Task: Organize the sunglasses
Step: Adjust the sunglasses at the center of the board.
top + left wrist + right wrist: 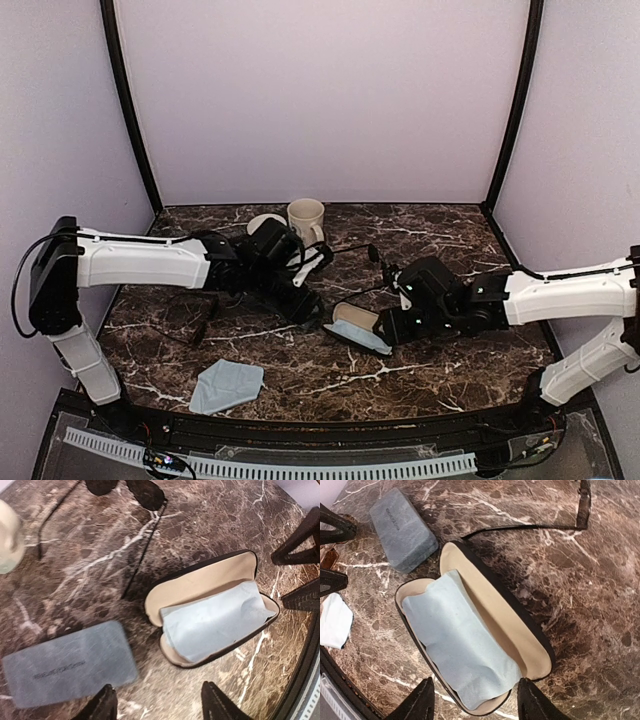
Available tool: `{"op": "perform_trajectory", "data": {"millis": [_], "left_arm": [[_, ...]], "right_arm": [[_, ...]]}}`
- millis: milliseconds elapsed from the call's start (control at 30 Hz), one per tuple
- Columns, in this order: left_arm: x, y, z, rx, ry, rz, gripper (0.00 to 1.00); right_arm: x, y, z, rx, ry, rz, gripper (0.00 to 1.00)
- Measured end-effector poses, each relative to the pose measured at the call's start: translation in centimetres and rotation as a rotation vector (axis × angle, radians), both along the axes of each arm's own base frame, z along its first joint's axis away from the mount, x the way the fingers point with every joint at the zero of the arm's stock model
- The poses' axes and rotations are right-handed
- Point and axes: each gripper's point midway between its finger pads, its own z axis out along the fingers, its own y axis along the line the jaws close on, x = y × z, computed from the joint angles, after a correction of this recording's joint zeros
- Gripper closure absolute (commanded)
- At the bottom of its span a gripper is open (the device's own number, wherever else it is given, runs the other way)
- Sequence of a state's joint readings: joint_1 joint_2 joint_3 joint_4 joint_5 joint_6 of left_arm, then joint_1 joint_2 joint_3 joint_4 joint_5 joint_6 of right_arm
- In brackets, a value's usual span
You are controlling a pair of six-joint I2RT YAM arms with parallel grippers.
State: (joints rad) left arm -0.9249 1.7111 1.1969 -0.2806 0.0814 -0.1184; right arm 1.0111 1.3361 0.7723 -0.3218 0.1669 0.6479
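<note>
On the dark marble counter we saw the wire sunglasses just past the open case from our left hand, long arms pointing back toward it. It and our right hand hung open, empty.

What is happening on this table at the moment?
Two robot arms are tidying up. The left hand and the right hand are both open and empty, hovering at the open black case, which holds only a blue cloth. The wire-framed sunglasses lie on the table nearby, not yet packed.
</note>
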Motion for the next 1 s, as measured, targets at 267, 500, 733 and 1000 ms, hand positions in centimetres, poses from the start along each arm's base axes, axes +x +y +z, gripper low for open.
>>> {"op": "perform_trajectory", "data": {"millis": [267, 500, 733, 1000], "left_arm": [[-0.7, 4.6, 1.6, -0.016, -0.071, 0.125, 0.28], [-0.8, 6.6, 0.8, -0.002, -0.063, 0.190, 0.28], [-2.3, 9.4, -0.1, 0.026, -0.017, 0.249, 0.28], [-0.9, 16.0, -0.5, 0.098, 0.006, 0.471, 0.38]], "right_arm": [[2.0, 1.4, 3.4, 0.028, -0.081, -0.011, 0.33], [6.3, 0.7, 3.5, -0.021, -0.106, -0.088, 0.33], [6.2, 2.1, 3.7, 0.013, -0.101, -0.012, 0.31], [5.9, 4.7, 3.7, 0.059, -0.095, 0.064, 0.30]]}}
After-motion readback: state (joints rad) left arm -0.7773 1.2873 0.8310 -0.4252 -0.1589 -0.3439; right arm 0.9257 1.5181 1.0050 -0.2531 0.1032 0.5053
